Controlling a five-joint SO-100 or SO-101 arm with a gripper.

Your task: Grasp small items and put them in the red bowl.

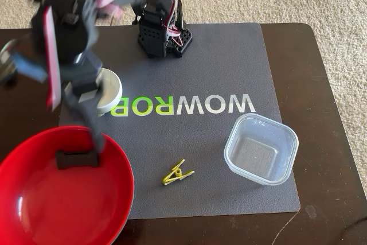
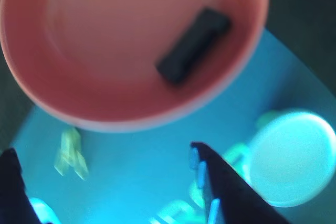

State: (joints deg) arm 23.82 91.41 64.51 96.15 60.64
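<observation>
Black clip inside red bowl; gripper seemingly open, blurred.

Large glossy red round bowl holds a small black oblong clip. Yellow-green clothespin, clear square plastic container and small white round bowl sit on a grey mat lettered white and green; table dark brown.

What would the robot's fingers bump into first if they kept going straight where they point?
Probably the large glossy red round bowl: in the fixed view the blurred gripper points down at its rim, near the small black oblong clip inside. Depth is unclear.
</observation>
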